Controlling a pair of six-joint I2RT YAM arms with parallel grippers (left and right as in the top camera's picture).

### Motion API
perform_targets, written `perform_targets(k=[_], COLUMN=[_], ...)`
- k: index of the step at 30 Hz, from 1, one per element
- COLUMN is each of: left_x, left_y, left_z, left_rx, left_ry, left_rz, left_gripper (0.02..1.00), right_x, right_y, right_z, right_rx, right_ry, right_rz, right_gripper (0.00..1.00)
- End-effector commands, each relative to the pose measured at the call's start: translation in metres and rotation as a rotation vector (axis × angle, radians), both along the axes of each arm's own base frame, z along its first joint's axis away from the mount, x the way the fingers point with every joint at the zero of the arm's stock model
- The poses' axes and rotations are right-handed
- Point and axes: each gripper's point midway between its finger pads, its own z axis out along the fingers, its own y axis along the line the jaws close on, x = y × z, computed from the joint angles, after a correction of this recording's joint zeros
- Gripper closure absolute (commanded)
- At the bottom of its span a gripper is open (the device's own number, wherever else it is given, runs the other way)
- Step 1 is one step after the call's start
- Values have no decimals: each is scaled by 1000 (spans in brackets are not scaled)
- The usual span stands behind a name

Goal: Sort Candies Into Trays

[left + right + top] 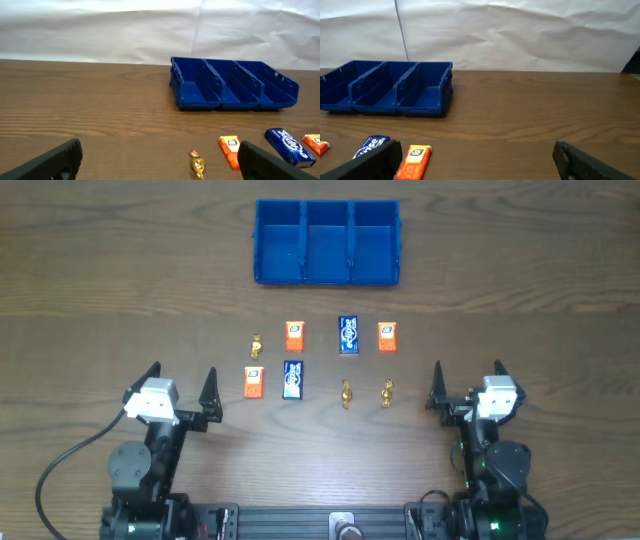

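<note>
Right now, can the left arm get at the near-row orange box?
Likely yes: the orange box lies on bare table just right of the open left gripper, nothing between. The blue packet beside it may crowd one finger.

Blue tray, orange, blue and gold candies on brown wood

The tray (304, 240) is coloured a solid, saturated blue on walls, dividers and floor alike. The three orange boxes (294, 336) (387, 337) (254, 382) are finished in bright orange, each marked with a small pale label patch touched with green. The two blue bars (348, 335) (293, 380) are wrapped in deep blue crossed by white markings. The three gold candies (256, 346) (346, 394) (387, 392) are covered in shiny golden foil. The table (120, 290) is patterned with mid-brown wood grain and darker streaks. The left gripper (184, 370) and right gripper (468, 366) are shown in black with white housings behind. The backdrop (100, 30) is seen as plain white.
</note>
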Motion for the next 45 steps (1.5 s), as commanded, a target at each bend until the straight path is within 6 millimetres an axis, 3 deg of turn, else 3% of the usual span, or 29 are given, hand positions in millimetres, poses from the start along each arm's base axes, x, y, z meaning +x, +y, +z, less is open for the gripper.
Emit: perform_targets(k=[1, 11, 18, 21, 25, 32, 38, 45], left_x=[-1, -3, -24, -21, -13, -5, 1, 9], left_y=[-2, -8, -21, -23, -21, -44, -62, -68], left_z=[-16, -9, 58, 67, 39, -46, -93, -124], left_rx=[4, -6, -42, -40, -32, 43, 134, 158], left_ry=[43, 32, 167, 356, 709, 1132, 1259, 1311], left_rz=[-14, -50, -114, -117, -83, -40, 2, 38], left_gripper=[23, 23, 18, 18, 18, 18, 18, 18], right_x=[0, 0, 0, 0, 0, 0, 0, 0], right_y=[0, 0, 0, 0, 0, 0, 0, 0], right_z=[0, 0, 0, 0, 0, 0, 0, 0], right_rx=[-18, -18, -18, -18, -18, -18, -18, -18], right_ry=[0, 0, 0, 0, 0, 0, 0, 0], right_rz=[1, 1, 1, 1, 1, 1, 1, 1], right_gripper=[3, 3, 3, 3, 3, 3, 3, 3])
